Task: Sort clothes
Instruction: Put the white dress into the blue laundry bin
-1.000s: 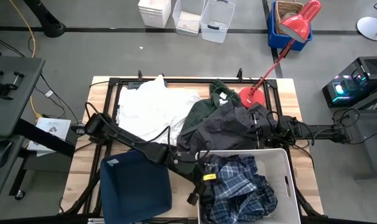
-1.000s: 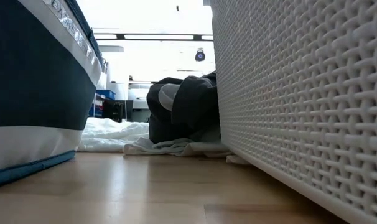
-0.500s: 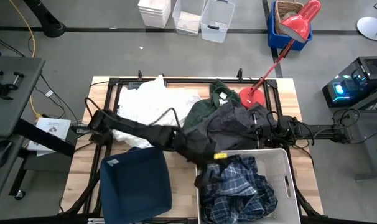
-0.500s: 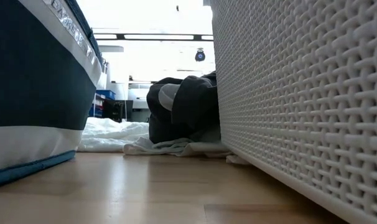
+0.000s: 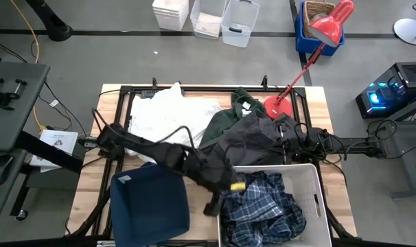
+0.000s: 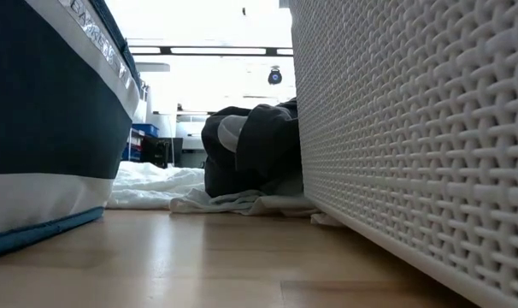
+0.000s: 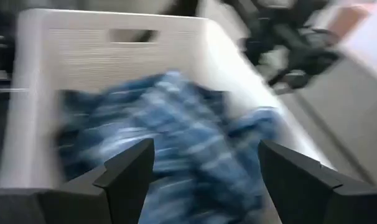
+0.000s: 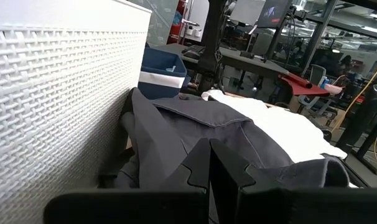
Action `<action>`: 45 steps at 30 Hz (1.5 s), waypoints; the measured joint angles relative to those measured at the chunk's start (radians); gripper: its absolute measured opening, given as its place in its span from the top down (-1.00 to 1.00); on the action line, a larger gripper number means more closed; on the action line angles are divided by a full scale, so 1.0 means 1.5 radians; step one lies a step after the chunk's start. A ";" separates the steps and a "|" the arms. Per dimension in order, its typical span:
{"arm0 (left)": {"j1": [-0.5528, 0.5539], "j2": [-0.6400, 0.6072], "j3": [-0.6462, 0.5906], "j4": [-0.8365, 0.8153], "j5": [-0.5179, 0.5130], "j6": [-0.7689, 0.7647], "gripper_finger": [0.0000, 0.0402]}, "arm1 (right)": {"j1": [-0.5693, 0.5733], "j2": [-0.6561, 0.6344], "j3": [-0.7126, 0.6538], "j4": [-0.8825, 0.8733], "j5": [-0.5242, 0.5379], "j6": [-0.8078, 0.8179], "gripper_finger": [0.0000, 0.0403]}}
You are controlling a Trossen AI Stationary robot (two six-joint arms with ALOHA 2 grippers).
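Note:
The blue-and-white plaid shirt (image 5: pixel 266 206) lies bunched in the white plastic bin (image 5: pixel 270 168); it also shows in the left wrist view (image 7: pixel 170 124). My left gripper (image 5: pixel 222 199) is open and empty over the bin's left rim, with the shirt beyond its fingers (image 7: pixel 129 174). The dark grey jacket (image 5: pixel 249 140) and the dark green hoodie (image 5: pixel 228 116) lie heaped behind the bin. White cloth pieces (image 5: pixel 170 116) are spread at the far left. My right gripper (image 5: pixel 283 140) is shut at the jacket's right side (image 8: pixel 195 124). My right gripper's shut fingers (image 8: pixel 208 168) point level toward the table's left, over the dark grey jacket's right part. I cannot tell whether they touch the cloth.
The navy fabric bin (image 5: pixel 149 206) stands at the near left, next to the white bin, with a narrow strip of table between them (image 6: pixel 199 257). A red desk lamp (image 5: pixel 280 103) stands at the far right. Storage boxes stand on the floor beyond the table.
My left arm has swung toward the far edge and then back toward the near edge, keeping its gripper by the white bin's left rim. The plaid shirt stays in the bin.

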 joint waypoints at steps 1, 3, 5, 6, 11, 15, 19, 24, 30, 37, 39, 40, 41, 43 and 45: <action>0.002 -0.010 0.000 -0.016 -0.028 0.006 -0.36 | 0.000 0.000 0.000 0.000 0.000 0.000 1.00; 0.007 -0.033 0.001 -0.070 -0.087 0.009 -0.36 | 0.000 0.000 0.000 0.000 0.000 0.000 1.00; 0.014 -0.052 0.001 -0.125 -0.133 0.005 -0.36 | 0.000 0.000 0.000 0.000 0.000 0.000 1.00; 0.016 -0.061 -0.002 -0.149 -0.151 0.002 -0.36 | 0.000 0.000 0.000 0.000 0.000 0.000 1.00; 0.039 -0.159 -0.125 -0.143 -0.240 -0.037 -0.36 | 0.000 0.000 0.000 0.000 0.000 0.000 1.00; 0.063 -0.281 -0.333 -0.044 -0.264 -0.099 -0.36 | 0.000 0.000 0.000 0.000 0.000 0.000 1.00; 0.108 -0.410 -0.556 0.099 -0.266 -0.151 -0.36 | 0.000 0.000 0.000 0.000 0.000 0.000 1.00; 0.233 -0.493 -0.719 0.079 -0.246 -0.178 -0.36 | 0.000 0.000 0.000 0.000 0.000 0.000 1.00; 0.443 -0.427 -0.750 -0.058 -0.170 -0.163 -0.36 | 0.000 -0.001 0.000 0.000 0.000 0.000 1.00; 0.561 -0.274 -0.746 -0.125 -0.108 -0.081 -0.36 | 0.000 -0.001 0.000 0.000 0.001 0.000 1.00; 0.571 -0.240 -0.745 -0.120 -0.104 -0.068 -0.36 | 0.000 -0.001 0.000 0.000 0.001 0.000 1.00; 0.573 -0.225 -0.744 -0.118 -0.100 -0.057 -0.36 | 0.000 -0.001 0.000 0.000 0.001 0.000 1.00; 0.574 -0.207 -0.744 -0.116 -0.099 -0.044 -0.36 | 0.000 -0.001 0.000 0.000 0.001 0.000 1.00; 0.573 -0.176 -0.744 -0.105 -0.098 -0.026 -0.36 | 0.000 -0.001 0.000 0.000 0.001 0.000 1.00; 0.571 -0.155 -0.751 -0.086 -0.100 -0.003 -0.36 | 0.000 -0.001 0.000 0.000 0.001 0.000 1.00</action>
